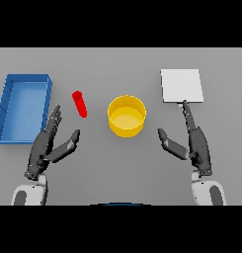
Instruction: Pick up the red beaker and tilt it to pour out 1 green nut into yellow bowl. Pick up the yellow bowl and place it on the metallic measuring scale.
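The red beaker point(80, 104), a slim smooth cylinder, stands left of centre in the frame, just above the left hand point(49, 144), whose fingers are straight and spread, holding nothing. The step in hand looks like the reach for the beaker: the hand should close round its middle, thumb opposite fingers, and keep it upright until it is over the yellow bowl point(126, 116). That bowl, round, glossy and open, sits mid-frame. The metallic measuring scale point(181, 85), a flat pale square, lies upper right. The right hand point(195, 143) rests released below it. A blue rectangular tray point(22, 106) sits far left.
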`<state>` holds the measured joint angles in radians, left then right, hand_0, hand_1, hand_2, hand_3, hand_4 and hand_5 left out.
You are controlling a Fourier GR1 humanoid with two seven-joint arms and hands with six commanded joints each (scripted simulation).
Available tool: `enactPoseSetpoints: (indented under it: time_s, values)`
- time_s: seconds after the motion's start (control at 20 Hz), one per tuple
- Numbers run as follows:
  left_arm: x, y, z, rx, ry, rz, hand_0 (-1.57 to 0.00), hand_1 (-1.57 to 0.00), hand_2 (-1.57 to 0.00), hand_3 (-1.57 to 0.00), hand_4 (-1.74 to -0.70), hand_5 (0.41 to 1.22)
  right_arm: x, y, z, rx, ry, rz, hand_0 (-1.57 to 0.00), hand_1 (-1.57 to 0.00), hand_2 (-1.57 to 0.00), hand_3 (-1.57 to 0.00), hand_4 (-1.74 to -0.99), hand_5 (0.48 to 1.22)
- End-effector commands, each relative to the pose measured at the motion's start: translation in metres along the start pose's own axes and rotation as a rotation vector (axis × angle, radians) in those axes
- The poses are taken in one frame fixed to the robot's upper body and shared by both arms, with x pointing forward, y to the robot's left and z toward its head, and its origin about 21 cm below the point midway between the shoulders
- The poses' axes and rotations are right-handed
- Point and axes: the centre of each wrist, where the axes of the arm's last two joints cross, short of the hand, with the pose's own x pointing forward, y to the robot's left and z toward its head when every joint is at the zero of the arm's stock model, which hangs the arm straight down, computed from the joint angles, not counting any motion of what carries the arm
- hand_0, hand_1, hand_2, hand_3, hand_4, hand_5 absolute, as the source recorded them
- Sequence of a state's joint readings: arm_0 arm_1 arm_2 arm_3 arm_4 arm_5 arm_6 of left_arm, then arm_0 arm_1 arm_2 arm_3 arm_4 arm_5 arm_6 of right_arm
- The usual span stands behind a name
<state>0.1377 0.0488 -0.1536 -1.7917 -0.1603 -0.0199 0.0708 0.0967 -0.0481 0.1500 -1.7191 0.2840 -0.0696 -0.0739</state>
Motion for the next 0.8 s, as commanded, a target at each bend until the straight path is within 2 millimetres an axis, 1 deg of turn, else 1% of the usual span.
enactPoseSetpoints:
  time_s: [0.0, 0.05, 0.1, 0.2, 0.25, 0.3, 0.35, 0.45, 0.55, 0.6, 0.65, 0.7, 0.75]
  values:
    - [-0.003, 0.002, 0.0, -0.006, 0.019, -0.009, 0.0, 0.0, 0.0, 0.0, -1.14, 0.65, -0.001, 0.001, -0.001, 0.008, 0.006, -0.004, 0.0, 0.0, 0.0, 0.0, -1.131, 0.607]
    - [-0.008, 0.0, -0.003, -0.006, 0.038, -0.014, 0.0, 0.0, 0.0, 0.0, -1.14, 0.649, -0.001, 0.0, -0.003, 0.011, 0.003, -0.008, 0.0, 0.0, 0.0, 0.0, -1.147, 0.614]
    - [-0.008, -0.004, -0.011, -0.013, 0.05, -0.012, 0.0, 0.0, 0.0, 0.0, -1.14, 0.648, 0.001, -0.001, -0.003, 0.017, -0.015, -0.019, 0.0, 0.0, 0.0, 0.0, -1.163, 0.624]
    - [-0.011, -0.003, -0.02, -0.016, 0.067, -0.006, 0.0, 0.0, 0.0, 0.0, -1.14, 0.643, 0.0, -0.004, -0.002, 0.028, 0.002, -0.045, 0.0, 0.0, 0.0, 0.0, -1.189, 0.626]
    - [-0.015, -0.004, -0.029, -0.019, 0.087, -0.001, 0.0, 0.0, 0.0, 0.0, -1.16, 0.645, -0.002, -0.005, -0.001, 0.033, 0.013, -0.052, 0.0, 0.0, 0.0, 0.0, -1.197, 0.627]
    - [-0.022, 0.0, -0.036, -0.015, 0.093, -0.006, 0.0, 0.0, 0.0, 0.0, -1.17, 0.648, -0.002, -0.005, 0.0, 0.034, -0.002, -0.062, 0.0, 0.0, 0.0, 0.0, -1.209, 0.627]
    - [-0.023, 0.0, -0.045, -0.017, 0.093, -0.008, 0.0, 0.0, 0.0, 0.0, -1.18, 0.65, -0.003, -0.004, -0.002, 0.032, -0.003, -0.064, 0.0, 0.0, 0.0, 0.0, -1.215, 0.628]
    - [-0.031, 0.0, -0.061, -0.026, 0.103, -0.033, 0.0, 0.0, 0.0, 0.0, -1.18, 0.644, -0.004, -0.003, -0.004, 0.033, -0.002, -0.073, 0.0, 0.0, 0.0, 0.0, -1.22, 0.626]
    - [-0.033, 0.0, -0.076, -0.032, 0.095, -0.033, 0.0, 0.0, 0.0, 0.0, -1.18, 0.637, -0.002, -0.006, -0.003, 0.032, -0.004, -0.077, 0.0, 0.0, 0.0, 0.0, -1.229, 0.626]
    - [-0.033, -0.003, -0.083, -0.041, 0.087, -0.034, 0.0, 0.0, 0.0, 0.0, -1.18, 0.636, -0.004, -0.001, -0.002, 0.038, -0.003, -0.078, 0.0, 0.0, 0.0, 0.0, -1.229, 0.626]
    - [-0.035, -0.004, -0.088, -0.047, 0.08, -0.036, 0.0, 0.0, 0.0, 0.0, -1.18, 0.637, -0.002, 0.0, -0.005, 0.037, -0.004, -0.077, 0.0, 0.0, 0.0, 0.0, -1.227, 0.625]
    - [-0.038, -0.005, -0.089, -0.053, 0.069, -0.038, 0.0, 0.0, 0.0, 0.0, -1.19, 0.641, 0.0, -0.004, -0.006, 0.03, -0.007, -0.06, 0.0, 0.0, 0.0, 0.0, -1.222, 0.626]
    - [-0.038, -0.008, -0.094, -0.058, 0.063, -0.037, 0.0, 0.0, 0.0, 0.0, -1.2, 0.646, -0.001, -0.008, -0.001, 0.037, -0.012, -0.055, 0.0, 0.0, 0.0, 0.0, -1.218, 0.626]
